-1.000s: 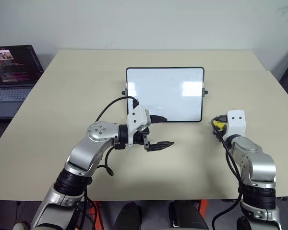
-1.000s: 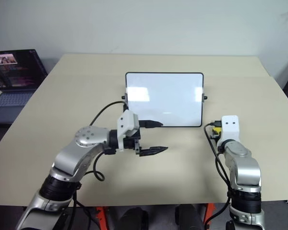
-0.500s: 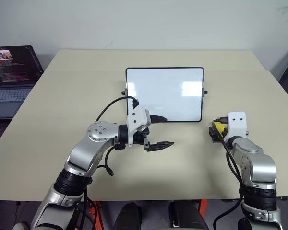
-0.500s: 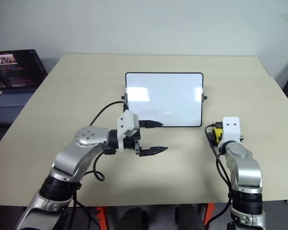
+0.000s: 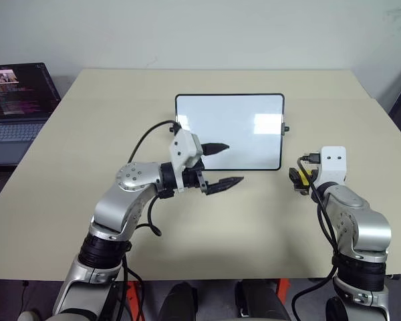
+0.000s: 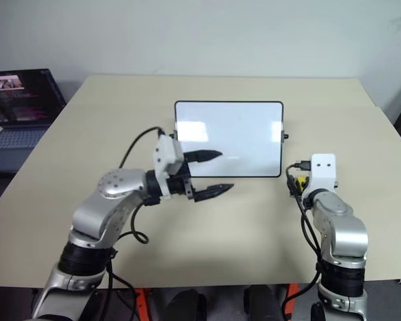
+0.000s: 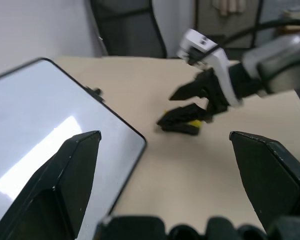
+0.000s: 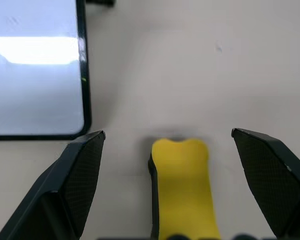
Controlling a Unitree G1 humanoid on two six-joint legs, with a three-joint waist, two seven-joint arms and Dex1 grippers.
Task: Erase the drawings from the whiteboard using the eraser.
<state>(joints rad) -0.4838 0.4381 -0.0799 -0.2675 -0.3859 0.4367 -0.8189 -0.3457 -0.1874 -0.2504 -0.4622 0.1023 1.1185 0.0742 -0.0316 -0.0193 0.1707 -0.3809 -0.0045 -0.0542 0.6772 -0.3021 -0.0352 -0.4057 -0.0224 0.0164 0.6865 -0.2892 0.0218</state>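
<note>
The whiteboard (image 5: 229, 131) stands tilted at the table's middle, its face blank white with glare; the drawings are out of view. The yellow eraser (image 8: 182, 185) rests on the table just right of the board's near right corner, also seen as a small yellow block (image 7: 194, 123). My right gripper (image 8: 168, 134) is open, one finger on each side of the eraser, neither touching it. My left gripper (image 5: 234, 162) is open and empty, hovering level over the board's near left edge and pointing right.
An open laptop (image 5: 17, 107) sits off the table's far left corner. The beige table (image 5: 120, 120) has bare room left of and in front of the board. Small black knobs (image 5: 286, 129) stick out from the board's sides.
My right gripper opened, let go of the eraser and lifted a little. My left gripper rose and swung toward the board's near left edge.
</note>
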